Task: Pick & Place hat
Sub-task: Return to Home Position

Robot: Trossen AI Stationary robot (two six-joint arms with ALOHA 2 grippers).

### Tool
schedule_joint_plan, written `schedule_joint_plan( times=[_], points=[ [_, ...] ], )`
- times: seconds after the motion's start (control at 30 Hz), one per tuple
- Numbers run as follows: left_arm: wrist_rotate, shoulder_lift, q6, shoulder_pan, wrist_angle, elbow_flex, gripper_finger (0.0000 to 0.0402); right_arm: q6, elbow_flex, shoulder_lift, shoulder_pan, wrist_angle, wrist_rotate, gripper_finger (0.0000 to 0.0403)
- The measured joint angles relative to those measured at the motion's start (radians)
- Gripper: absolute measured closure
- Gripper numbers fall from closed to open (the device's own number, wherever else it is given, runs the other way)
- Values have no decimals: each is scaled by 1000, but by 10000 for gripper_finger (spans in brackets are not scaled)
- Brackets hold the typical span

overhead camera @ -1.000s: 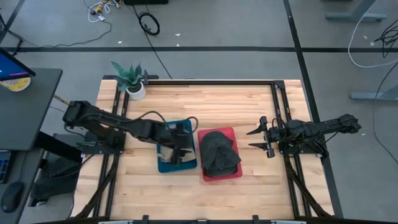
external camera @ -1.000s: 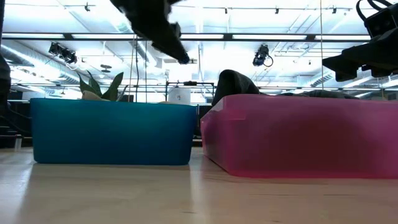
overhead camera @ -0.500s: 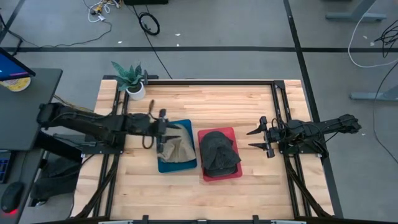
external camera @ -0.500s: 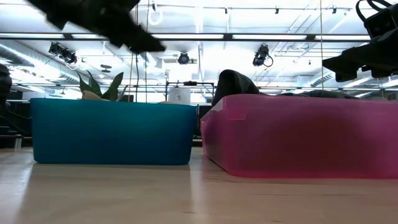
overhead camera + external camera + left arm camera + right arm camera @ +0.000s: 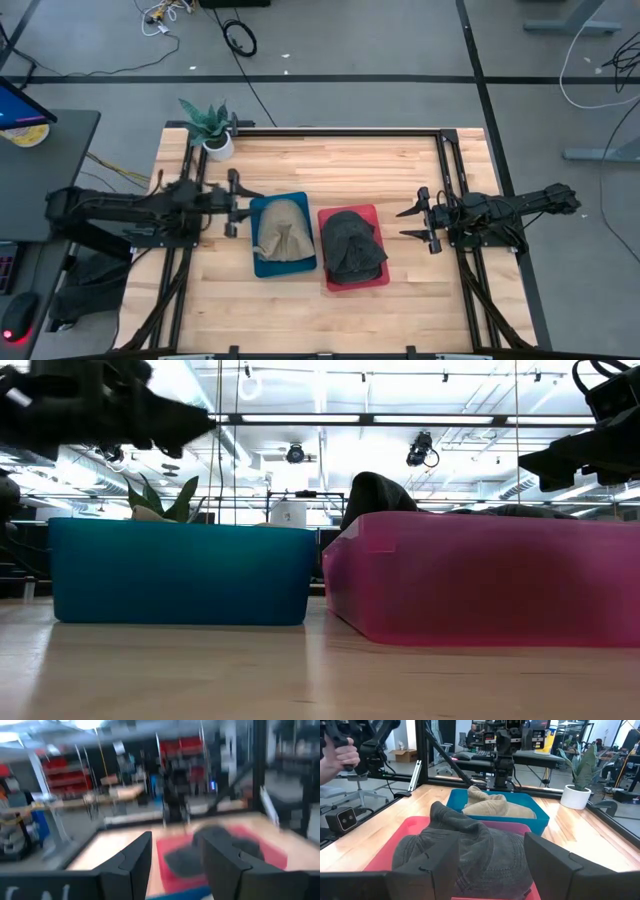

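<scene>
Charcoal cloth: black cap (image 5: 465,850) lay heaped in pink bin (image 5: 380,855), nearest the right gripper (image 5: 402,224), spread wide, empty. Beyond, brown cap (image 5: 490,805) filled blue bin (image 5: 540,815); likely soft, light, best pinched at brim. Farthest, left gripper (image 5: 231,203), spread, empty.

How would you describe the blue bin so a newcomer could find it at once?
On the wooden table, two bins sit side by side near the middle, between the two arms. The blue bin is the one on the left arm's side, nearest the open left claw. It holds a brown cap, while the pink bin beside it holds a black cap.
</scene>
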Motion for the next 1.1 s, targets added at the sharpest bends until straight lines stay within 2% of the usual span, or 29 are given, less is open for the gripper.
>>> schedule_joint_plan(
  times=[0.17,0.33,0.47,0.67,0.87,1.1],
  points=[
    [-11,-142,-19,-14,61,-94,236,0,0,0,0,0,0,179],
    [-117,-262,-3,-63,9,-118,236,0,0,0,0,-1,0,179],
    [-130,-309,63,-131,0,-118,236,0,0,0,0,-1,0,179],
    [-283,-347,59,-188,-46,-119,236,0,0,0,0,-1,0,179],
    [-279,-402,52,-206,-128,-119,236,0,0,0,0,-1,0,179],
    [-194,-500,34,-206,-272,-119,236,0,0,0,0,-1,0,179]
  ],
)
